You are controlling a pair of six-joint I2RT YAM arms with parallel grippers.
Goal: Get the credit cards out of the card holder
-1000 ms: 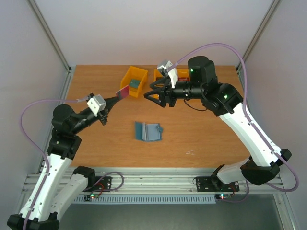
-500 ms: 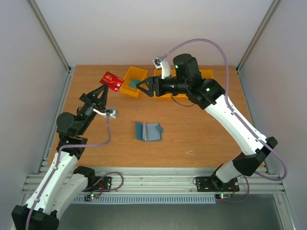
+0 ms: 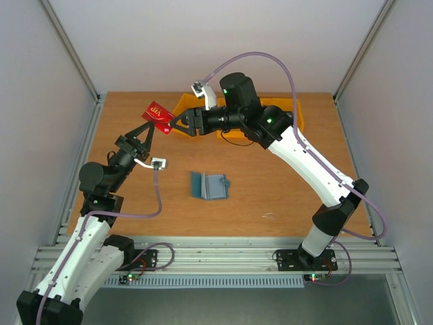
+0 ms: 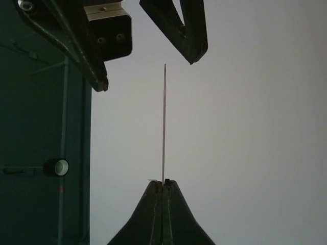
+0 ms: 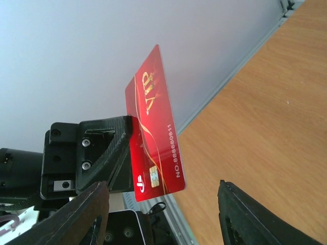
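In the left claw [image 4: 163, 187], a red VIP card [image 5: 153, 133]

red credit card [image 5: 153, 132], "VIP", "NO." then digits

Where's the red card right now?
In the top view the red card is aloft at back left, pinched in the left claw, the open right claw just beside it.
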